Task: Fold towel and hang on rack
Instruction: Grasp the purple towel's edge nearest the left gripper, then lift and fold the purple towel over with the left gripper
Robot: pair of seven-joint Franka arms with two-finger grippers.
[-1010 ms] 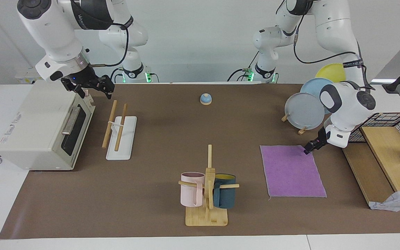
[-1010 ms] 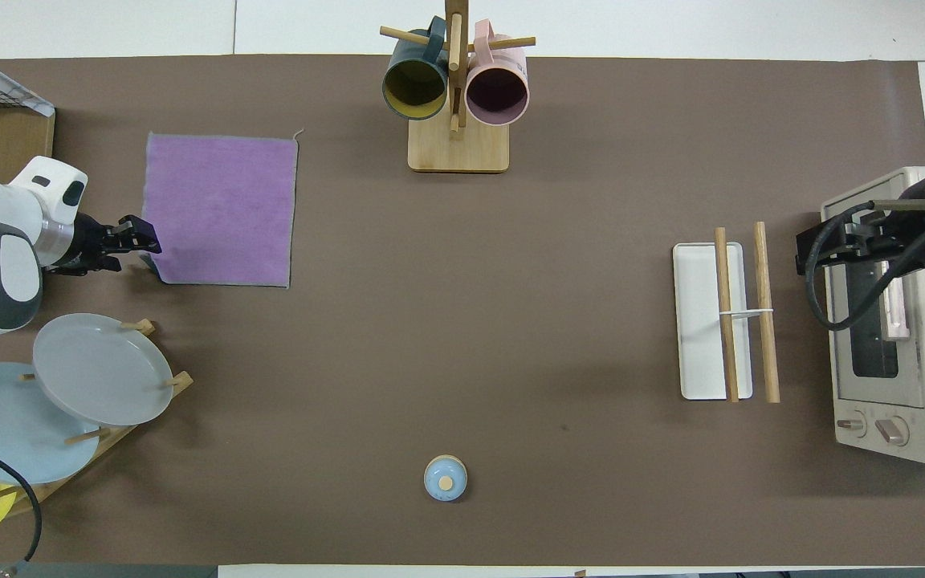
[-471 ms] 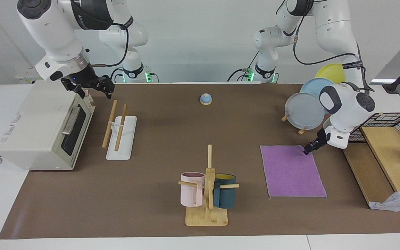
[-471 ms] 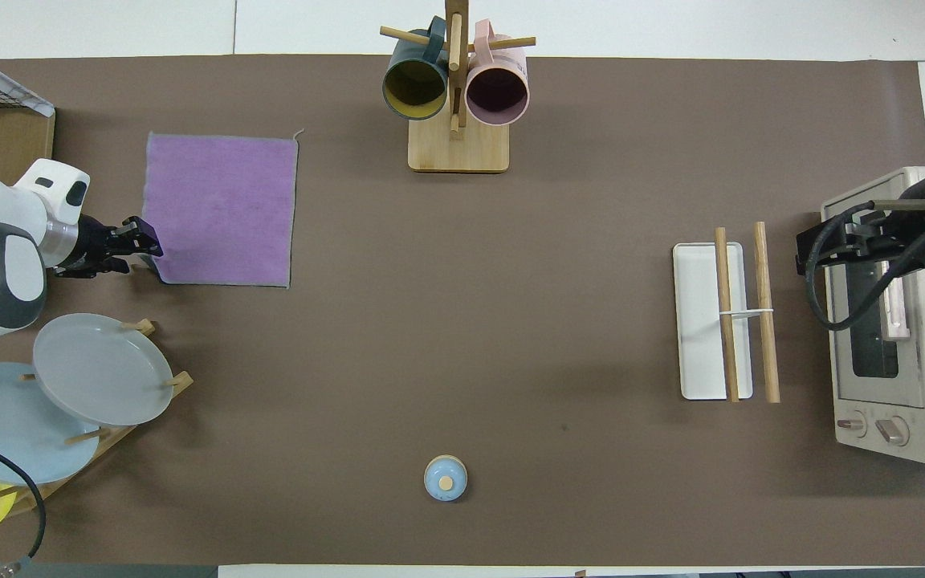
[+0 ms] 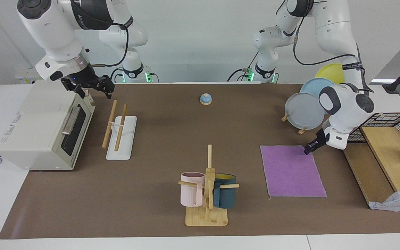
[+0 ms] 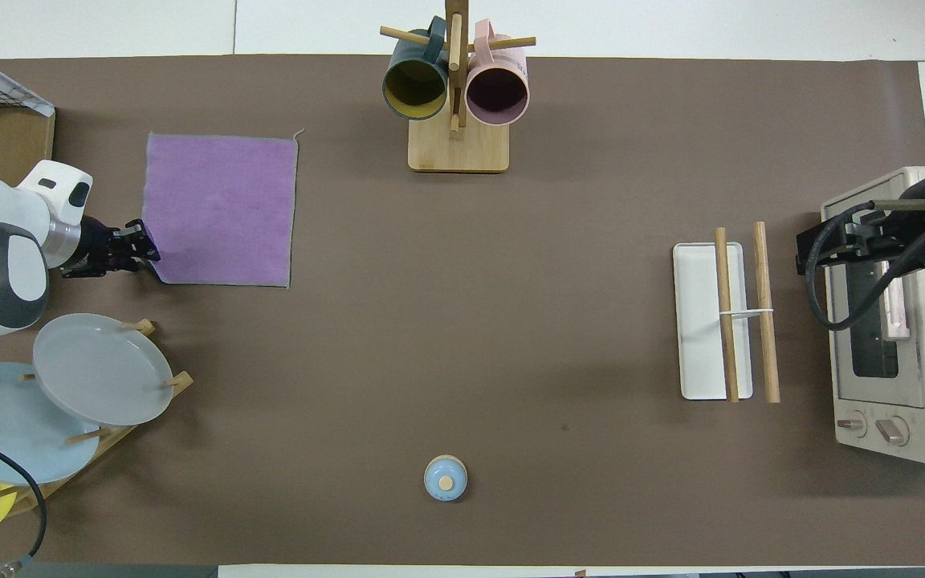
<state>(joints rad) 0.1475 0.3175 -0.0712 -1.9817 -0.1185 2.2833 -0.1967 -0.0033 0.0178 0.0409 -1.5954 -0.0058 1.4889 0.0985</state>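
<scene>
Brown matting covers the surface, and we note the task is barely begun. The towel [image 5: 292, 171] lies flat and unfolded, purple face up, at the left arm's end, well apart from the rack [image 5: 119, 131] beside the toaster oven [image 5: 43, 126] at the right arm's end. The left hand [image 5: 307, 150] sits at the towel's corner nearest the robots; we cannot tell whether its fingers have closed on the hem. The right hand [image 5: 92, 86] waits open over the oven. Folding, carrying and hanging all remain.
</scene>
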